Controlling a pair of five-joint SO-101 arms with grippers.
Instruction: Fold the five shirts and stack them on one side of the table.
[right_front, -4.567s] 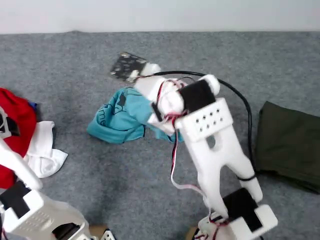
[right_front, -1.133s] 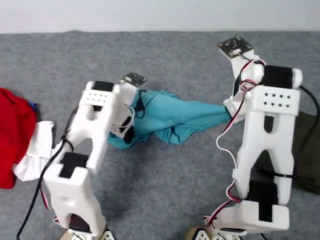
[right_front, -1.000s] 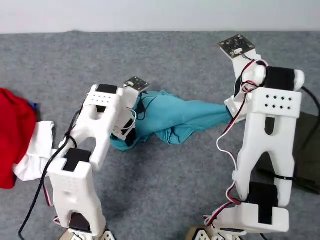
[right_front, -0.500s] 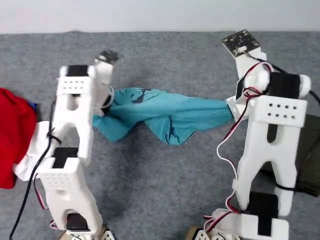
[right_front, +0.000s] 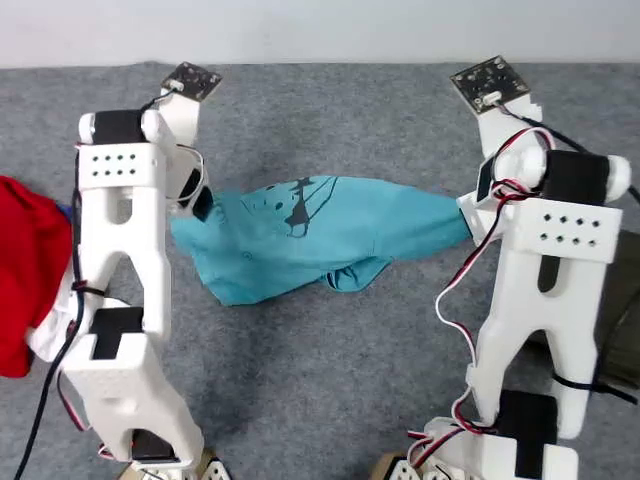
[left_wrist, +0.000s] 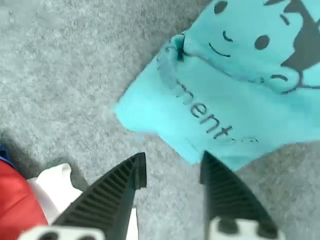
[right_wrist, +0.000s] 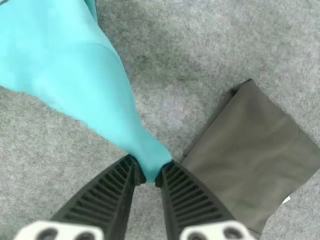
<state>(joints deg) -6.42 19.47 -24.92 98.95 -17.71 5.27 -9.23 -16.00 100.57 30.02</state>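
Grey felt table (right_front: 320, 400) below a white wall (right_front: 320, 30): we see the right gripper (right_wrist: 149, 175) pinching one end of a teal printed cloth shirt (right_front: 320, 225), the left gripper (left_wrist: 170, 167) spread just beside the other.

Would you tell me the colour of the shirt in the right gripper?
Teal shirt with dark print; high view shows it best.

stretched shirt (right_front: 300, 235) lies mid-table, shirt heap (right_front: 30, 270) left, folded shirt (right_front: 625, 300) right.

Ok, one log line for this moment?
teal shirt spread between arms | left gripper open at its edge | right gripper shut on its end | dark shirt beside right gripper
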